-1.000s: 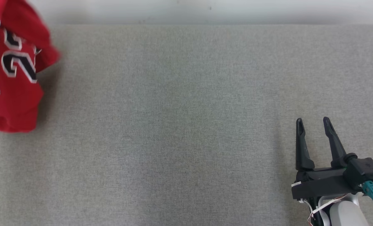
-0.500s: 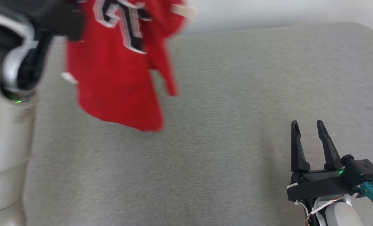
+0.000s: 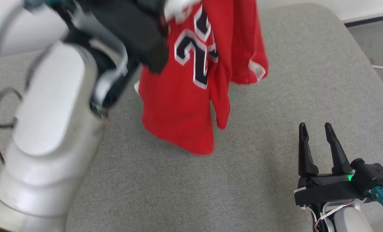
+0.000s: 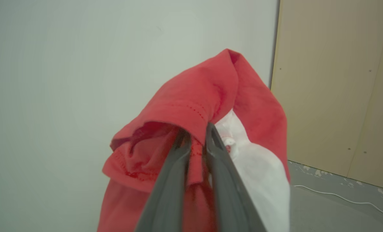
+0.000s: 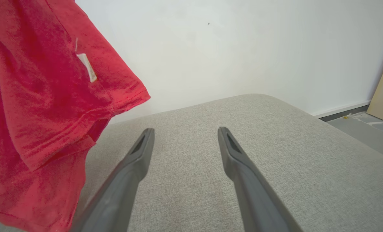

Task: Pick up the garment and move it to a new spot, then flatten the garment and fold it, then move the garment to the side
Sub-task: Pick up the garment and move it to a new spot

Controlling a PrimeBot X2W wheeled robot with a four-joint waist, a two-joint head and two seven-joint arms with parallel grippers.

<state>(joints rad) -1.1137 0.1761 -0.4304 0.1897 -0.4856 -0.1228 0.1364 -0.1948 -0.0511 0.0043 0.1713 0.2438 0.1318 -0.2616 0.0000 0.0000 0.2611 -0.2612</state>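
1. Garment [image 3: 185,96]: a red jersey with printed numerals, hung bunched over the grey surface [image 3: 291,80], toward 12 o'clock in the head view.
2. Left gripper [image 4: 196,130]: fingers are pinched on a hem fold of the garment. Right gripper [image 3: 315,126]: fingers are spread and nothing is held, at 4 o'clock.
3. Risk: only a narrow fold is gripped, so the cloth could be shed in a fast swing, or be set down crumpled.
4. Hidden: the left fingertips are covered by cloth, and the garment's top is cut off. Whether the lowest hem touches the surface cannot be told.
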